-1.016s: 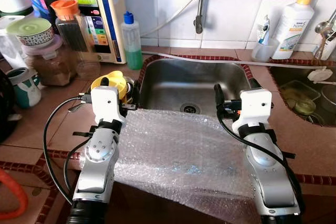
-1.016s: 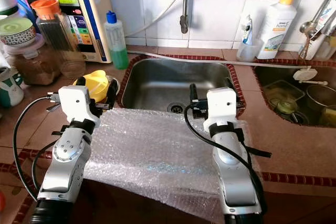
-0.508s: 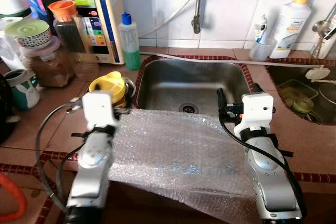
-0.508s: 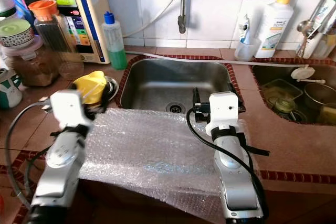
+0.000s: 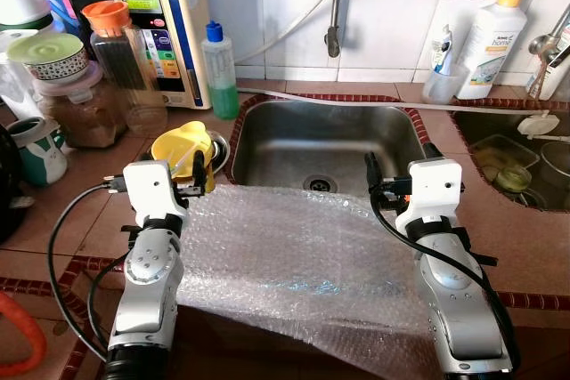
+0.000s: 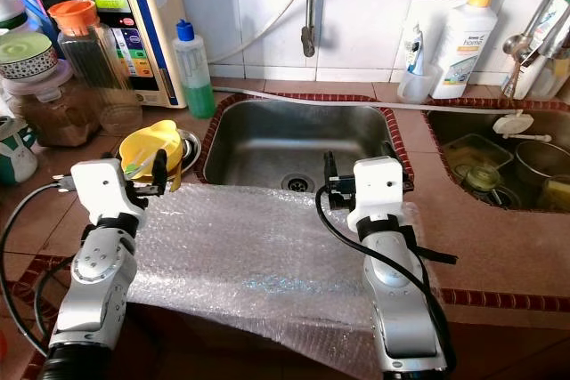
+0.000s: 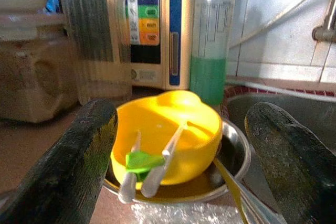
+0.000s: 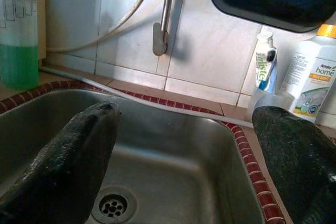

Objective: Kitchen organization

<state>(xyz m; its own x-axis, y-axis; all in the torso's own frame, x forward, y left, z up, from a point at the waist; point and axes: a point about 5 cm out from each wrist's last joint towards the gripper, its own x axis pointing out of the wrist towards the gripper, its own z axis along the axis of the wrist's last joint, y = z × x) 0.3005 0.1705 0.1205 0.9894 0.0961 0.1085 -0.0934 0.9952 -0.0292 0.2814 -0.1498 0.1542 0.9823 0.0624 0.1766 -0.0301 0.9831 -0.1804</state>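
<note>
Nearest me, one sheet of bubble wrap (image 5: 303, 251) lies draped over the front edge of the table (image 5: 71, 211), its far edge reaching over the rim of the sink (image 5: 329, 144); I judge it was laid there as padding, though for what I cannot tell. My left claw (image 5: 198, 171) hovers at the sheet's left far corner, fingers apart and empty, aimed at the yellow bowl (image 7: 168, 132). That bowl sits tilted inside one steel bowl (image 7: 233, 156) just left of the sink and holds two utensils (image 7: 157, 163), likely parked there for washing. My right claw (image 5: 396, 165) hangs over the sheet's right far corner at the sink's front rim, fingers apart, gripping nothing. Beyond, along the tiled wall, stand one green soap bottle (image 5: 223, 68), one water purifier (image 5: 169, 24), three jars (image 5: 85, 95) to its left, and one white detergent bottle (image 5: 494, 46) by a small cup (image 5: 443, 82).
</note>
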